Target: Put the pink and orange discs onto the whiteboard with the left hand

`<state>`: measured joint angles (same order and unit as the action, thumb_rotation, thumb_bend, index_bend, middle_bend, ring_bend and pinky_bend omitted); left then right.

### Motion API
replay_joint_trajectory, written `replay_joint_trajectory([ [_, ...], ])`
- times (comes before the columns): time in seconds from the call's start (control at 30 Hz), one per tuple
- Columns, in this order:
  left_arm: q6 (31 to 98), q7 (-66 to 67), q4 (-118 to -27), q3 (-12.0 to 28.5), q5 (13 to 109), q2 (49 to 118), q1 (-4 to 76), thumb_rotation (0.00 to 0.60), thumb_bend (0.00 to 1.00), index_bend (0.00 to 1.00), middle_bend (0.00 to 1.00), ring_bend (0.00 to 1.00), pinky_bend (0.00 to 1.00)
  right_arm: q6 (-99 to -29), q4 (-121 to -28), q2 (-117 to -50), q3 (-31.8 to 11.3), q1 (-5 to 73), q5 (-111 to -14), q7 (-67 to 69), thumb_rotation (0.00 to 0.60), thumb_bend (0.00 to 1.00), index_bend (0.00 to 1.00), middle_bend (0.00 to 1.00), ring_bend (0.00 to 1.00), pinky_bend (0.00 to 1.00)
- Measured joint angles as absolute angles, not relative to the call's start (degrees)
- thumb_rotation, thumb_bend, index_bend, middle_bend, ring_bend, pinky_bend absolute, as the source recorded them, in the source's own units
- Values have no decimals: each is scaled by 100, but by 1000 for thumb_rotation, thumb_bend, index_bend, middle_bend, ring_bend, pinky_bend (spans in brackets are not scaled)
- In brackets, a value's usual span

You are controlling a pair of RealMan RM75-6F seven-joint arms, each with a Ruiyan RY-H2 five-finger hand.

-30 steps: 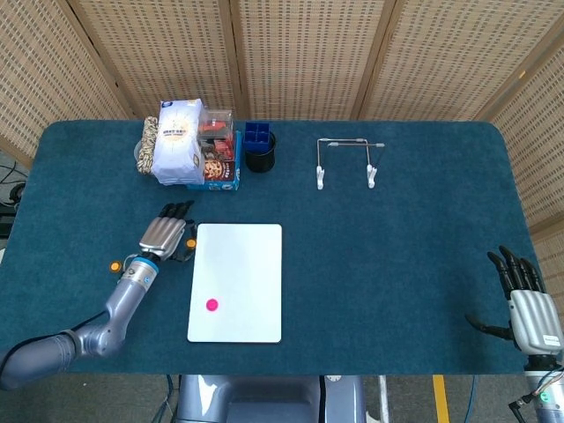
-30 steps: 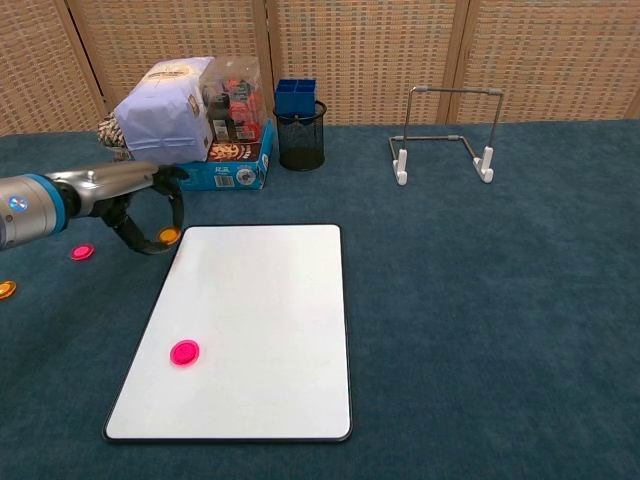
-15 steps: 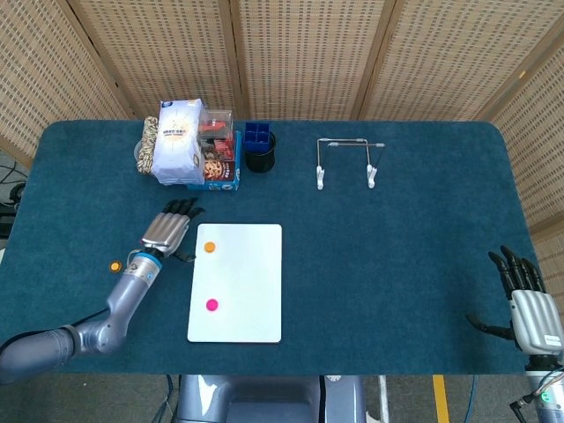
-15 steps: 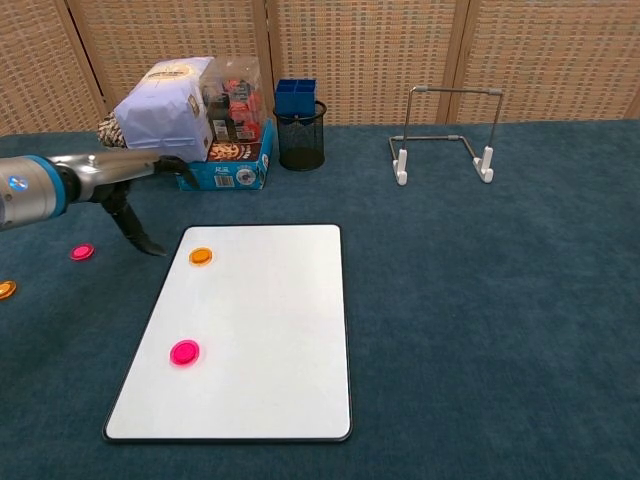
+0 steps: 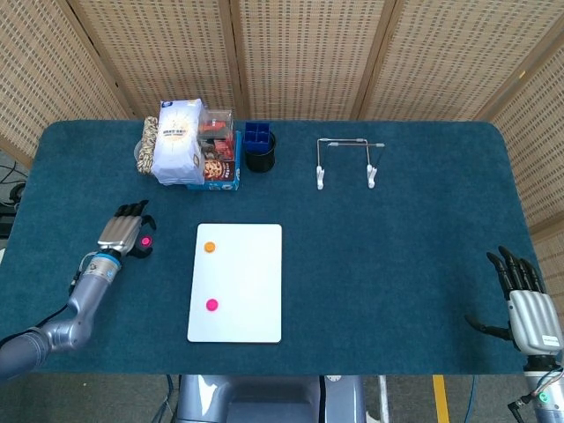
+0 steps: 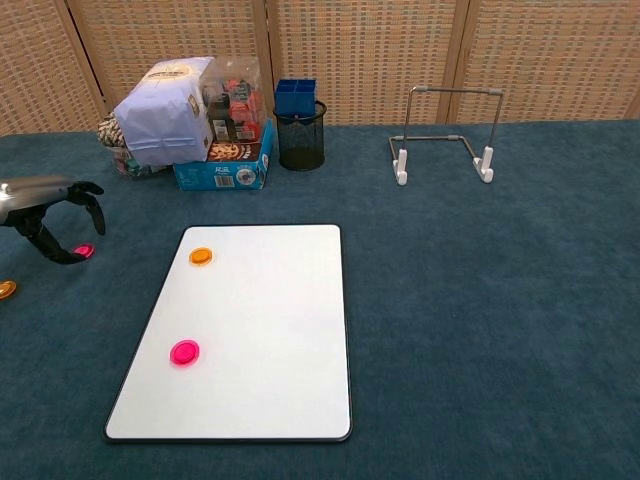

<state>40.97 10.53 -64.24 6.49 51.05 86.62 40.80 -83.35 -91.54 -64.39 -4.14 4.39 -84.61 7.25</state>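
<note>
While I watch both of my cameras, my left hand (image 5: pixel 125 234) sits out over the blue-carpeted counter (image 5: pixel 397 229), well left of the white rectangular whiteboard (image 5: pixel 242 291). Its fingers (image 6: pixel 92 205) arch down around a small pink disc (image 6: pixel 84 250) lying on the cloth; chest view shows thumb and fingers apart on either side of it, and I cannot tell whether any fingertip touches it. Nothing is lifted. On the board already: an orange disc (image 5: pixel 210 248) near the far left corner and a second pink disc (image 5: pixel 211 305) lower down on the left side, both lying flat. Another orange disc (image 6: pixel 5 290) lies on the counter at the left edge of the chest view, nearer me than the hand. My right hand (image 5: pixel 527 304) hovers at the near right corner of the counter, fingers straight and spread, holding nothing. Along the far edge: a white paper bag (image 5: pixel 178 141) leaning against a blue snack box (image 5: pixel 218 163), a black mesh cup holding blue blocks (image 5: pixel 259 150) just right of them, and a wire stand with white feet (image 5: pixel 348 161) further right, apart from the rest.
</note>
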Motion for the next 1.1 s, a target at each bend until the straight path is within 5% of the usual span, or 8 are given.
replay_joint_trajectory([
  [0.83,3864,784,-5847,744,5322,8881,3963,600,312,414,0,0,0,-8328,-9148,-6438,-412,438,-8455,728,600,141,0,0,0,0],
  [1.1,3870,934,-5805,751,5237,8900,3950,600,329,621,0,0,0,-8309,-9147,-6428,-411,442,-8452,768,600,142,0,0,0,0],
])
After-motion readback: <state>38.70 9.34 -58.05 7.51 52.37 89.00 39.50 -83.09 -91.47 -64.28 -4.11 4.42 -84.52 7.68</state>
